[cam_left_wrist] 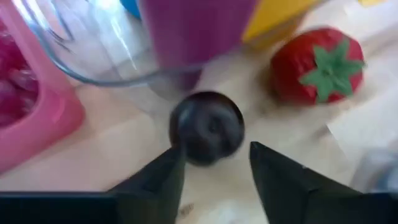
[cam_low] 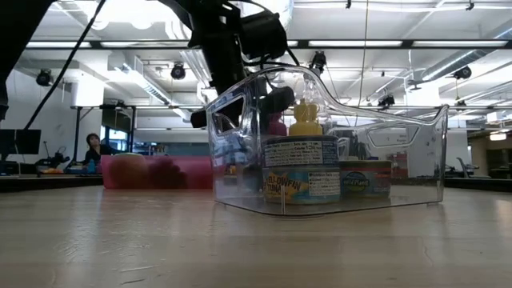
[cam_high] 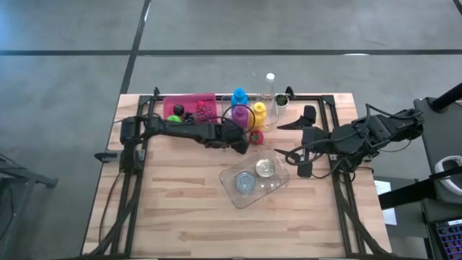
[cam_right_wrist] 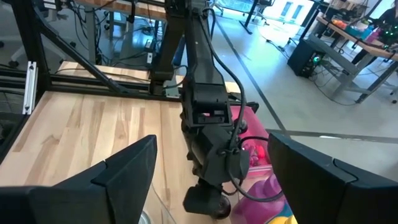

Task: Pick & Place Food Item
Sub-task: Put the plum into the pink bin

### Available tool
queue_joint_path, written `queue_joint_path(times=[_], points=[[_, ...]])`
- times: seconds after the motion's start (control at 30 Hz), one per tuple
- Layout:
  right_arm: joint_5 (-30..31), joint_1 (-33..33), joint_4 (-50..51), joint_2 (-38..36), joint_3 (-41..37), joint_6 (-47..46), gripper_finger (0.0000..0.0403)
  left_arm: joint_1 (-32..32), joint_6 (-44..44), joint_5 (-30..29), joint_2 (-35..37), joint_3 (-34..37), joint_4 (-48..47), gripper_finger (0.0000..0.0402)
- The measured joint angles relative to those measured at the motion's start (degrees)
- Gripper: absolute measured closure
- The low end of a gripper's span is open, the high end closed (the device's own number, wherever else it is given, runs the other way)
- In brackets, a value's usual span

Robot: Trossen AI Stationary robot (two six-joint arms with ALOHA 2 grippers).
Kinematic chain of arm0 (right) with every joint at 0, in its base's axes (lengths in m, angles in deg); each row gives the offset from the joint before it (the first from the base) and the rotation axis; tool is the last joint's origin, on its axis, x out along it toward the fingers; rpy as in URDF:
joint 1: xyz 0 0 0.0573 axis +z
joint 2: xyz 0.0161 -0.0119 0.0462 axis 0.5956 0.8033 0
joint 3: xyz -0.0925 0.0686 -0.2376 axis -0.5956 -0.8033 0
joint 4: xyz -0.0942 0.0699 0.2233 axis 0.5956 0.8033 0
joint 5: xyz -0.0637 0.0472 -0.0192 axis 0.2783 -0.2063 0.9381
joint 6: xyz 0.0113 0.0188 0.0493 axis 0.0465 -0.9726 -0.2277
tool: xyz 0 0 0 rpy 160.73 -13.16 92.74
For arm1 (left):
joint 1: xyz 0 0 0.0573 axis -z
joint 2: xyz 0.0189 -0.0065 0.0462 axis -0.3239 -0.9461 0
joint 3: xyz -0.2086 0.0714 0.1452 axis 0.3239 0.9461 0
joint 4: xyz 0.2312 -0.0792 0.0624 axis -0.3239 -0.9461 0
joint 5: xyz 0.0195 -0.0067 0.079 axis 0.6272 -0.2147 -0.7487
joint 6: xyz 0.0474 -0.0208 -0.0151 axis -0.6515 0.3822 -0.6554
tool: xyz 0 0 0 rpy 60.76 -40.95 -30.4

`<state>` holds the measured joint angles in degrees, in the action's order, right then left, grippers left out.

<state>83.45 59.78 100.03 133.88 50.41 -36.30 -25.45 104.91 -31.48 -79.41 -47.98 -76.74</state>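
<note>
The left gripper (cam_high: 244,139) works at the rear centre of the wooden table (cam_high: 180,217), beside the bottles; its fingers (cam_left_wrist: 155,186) stand apart on either side of a dark round fruit (cam_left_wrist: 207,127), apparently a plum or dark grape, which rests on the table and is not clamped. The right gripper (cam_high: 289,154) waits just right of the clear bin (cam_high: 245,195) with its jaws wide and empty. Risk: the round fruit may roll off toward the strawberry (cam_left_wrist: 317,65) if one finger touches first, and the purple bottle (cam_left_wrist: 193,31) close behind leaves little room, so a forward push could tip it. The clear bin holds three cans (cam_low: 300,172), one a tuna tin. The pink tray (cam_high: 189,105) holds a green item and red berries.
</note>
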Motion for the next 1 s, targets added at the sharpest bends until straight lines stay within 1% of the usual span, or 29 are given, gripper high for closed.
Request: queue_joint_path(times=[0.27,0.37,0.47,0.6,0.7,0.87,1.0], points=[[0.0,0.0,0.0,0.0,0.0,0.0,0.0102,-0.7,0.8,-1.2,-1.9,0.2,0.4,0.0093],[0.0,0.0,0.0,0.0,0.0,0.0,0.0107,-0.7,0.8,-1.2,-2.9,0.5,2.9,0.006],[0.0,0.0,0.0,0.0,0.0,0.0,0.0112,-0.9,0.8,-1.2,-3.4,0.5,4.3,0.0036],[0.0,0.0,0.0,0.0,0.0,0.0,0.0117,-1.2,1.6,-1.2,-4.4,0.5,5.4,0.0012],[0.0,0.0,0.0,0.0,0.0,0.0,0.0116,-1.2,2.3,-1.2,-5.6,0.5,6.2,0.0003],[0.0,0.0,0.0,0.0,0.0,0.0,0.0108,-1.5,2.6,-1.2,-6.5,0.6,6.8,0.0009],[0.0,0.0,0.0,0.0,0.0,0.0,0.01,-1.9,4.9,-1.5,-6.6,0.7,6.4,0.0019]])
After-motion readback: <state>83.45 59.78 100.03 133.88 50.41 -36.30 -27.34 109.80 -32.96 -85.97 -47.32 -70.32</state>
